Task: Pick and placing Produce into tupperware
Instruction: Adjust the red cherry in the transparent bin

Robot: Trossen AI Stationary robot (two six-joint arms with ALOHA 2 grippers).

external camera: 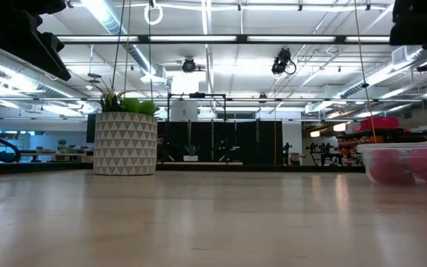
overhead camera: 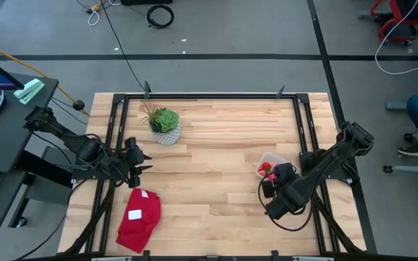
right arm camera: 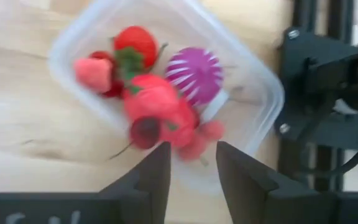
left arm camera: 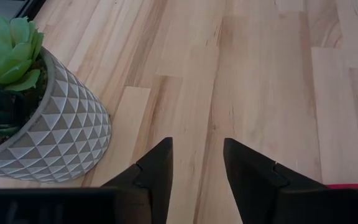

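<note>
The tupperware [right arm camera: 260,81] is a clear box near the table's right side [overhead camera: 273,158]. It holds the produce [right arm camera: 157,102]: red and pink berry pieces and a purple-and-white striped ball [right arm camera: 196,74]. My right gripper [right arm camera: 192,171] hangs open just above the box's near edge, with nothing between its fingers; the high view shows it beside the box [overhead camera: 268,183]. My left gripper [left arm camera: 197,165] stands open over bare wood at the table's left [overhead camera: 140,163], beside the plant pot.
A green plant in a white patterned pot [overhead camera: 165,127] stands at the far left-centre. A red cloth with a white label [overhead camera: 138,217] lies near the front left. Black frame rails [right arm camera: 316,93] run close beside the box. Bare wood spans the table's middle.
</note>
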